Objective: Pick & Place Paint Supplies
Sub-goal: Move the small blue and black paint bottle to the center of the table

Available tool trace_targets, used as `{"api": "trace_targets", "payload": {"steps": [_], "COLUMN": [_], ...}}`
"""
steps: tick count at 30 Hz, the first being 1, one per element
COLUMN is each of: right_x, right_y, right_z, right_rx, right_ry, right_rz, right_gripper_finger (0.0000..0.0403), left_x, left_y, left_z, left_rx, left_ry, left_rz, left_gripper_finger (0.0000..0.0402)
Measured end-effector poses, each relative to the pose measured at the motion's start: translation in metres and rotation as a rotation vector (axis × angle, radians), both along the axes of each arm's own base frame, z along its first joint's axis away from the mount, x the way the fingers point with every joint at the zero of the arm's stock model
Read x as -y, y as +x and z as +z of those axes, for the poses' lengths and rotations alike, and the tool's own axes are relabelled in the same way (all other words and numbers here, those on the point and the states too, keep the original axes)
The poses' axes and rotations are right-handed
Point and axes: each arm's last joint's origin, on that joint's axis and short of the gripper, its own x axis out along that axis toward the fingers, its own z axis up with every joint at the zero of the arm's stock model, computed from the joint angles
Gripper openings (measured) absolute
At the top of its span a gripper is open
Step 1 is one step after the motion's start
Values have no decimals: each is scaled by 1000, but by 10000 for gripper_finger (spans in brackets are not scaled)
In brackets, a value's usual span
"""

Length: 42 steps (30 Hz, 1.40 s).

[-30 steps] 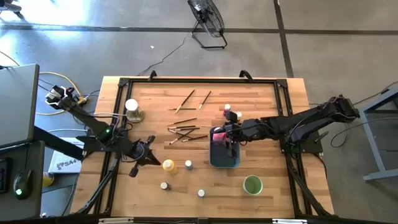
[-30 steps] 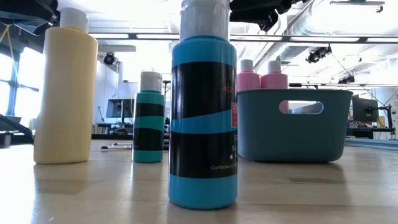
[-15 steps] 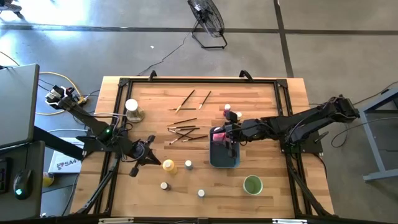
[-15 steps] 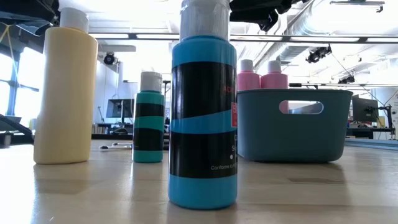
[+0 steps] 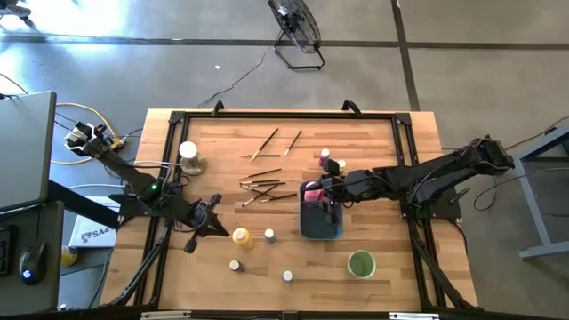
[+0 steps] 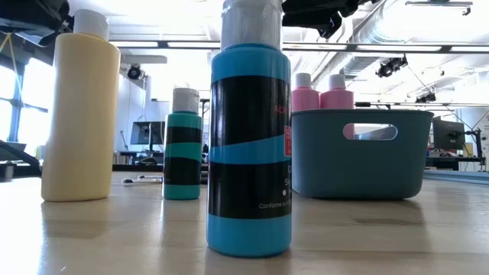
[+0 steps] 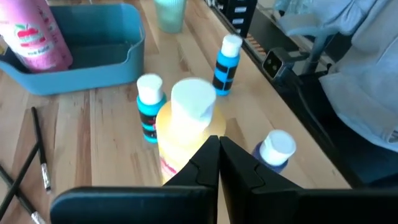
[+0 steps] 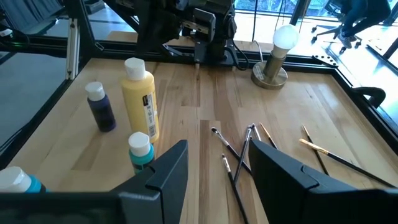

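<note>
A yellow squeeze bottle (image 5: 241, 236) stands on its base near the table's left front. My left gripper (image 7: 217, 148) is shut just short of it and a little above it (image 5: 216, 224), holding nothing. A pink bottle (image 5: 313, 194) stands inside the blue-grey tray (image 5: 322, 229). My right gripper (image 5: 325, 188) hangs open over the tray's far end, with nothing between its fingers (image 8: 217, 167). Small capped jars (image 5: 269, 235) (image 5: 235, 265) (image 5: 288, 276) stand near the front edge. Thin brushes (image 5: 265, 187) lie at mid-table.
A green cup (image 5: 361, 264) stands front right of the tray. A second pink bottle (image 5: 325, 158) and a small jar (image 5: 342, 164) stand beyond the tray. Three more brushes (image 5: 267, 142) lie farther back. A white-topped round thing (image 5: 188, 156) sits at the far left.
</note>
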Motion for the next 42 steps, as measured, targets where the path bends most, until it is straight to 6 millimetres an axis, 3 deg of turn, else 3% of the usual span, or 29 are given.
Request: {"api": "trace_targets", "payload": {"steps": [10,19,42], "right_x": [0,0,0], "right_y": [0,0,0], "right_z": [0,0,0], "right_rx": [0,0,0], "right_ry": [1,0,0], "right_rz": [0,0,0], "right_gripper_finger": [162,162,162], "left_x": [0,2,1], "left_y": [2,4,4], "left_z": [5,22,19], "left_rx": [49,98,80], "left_ry": [-20,-53,-33], "left_rz": [25,25,42], "left_gripper_finger": [8,8,8]}}
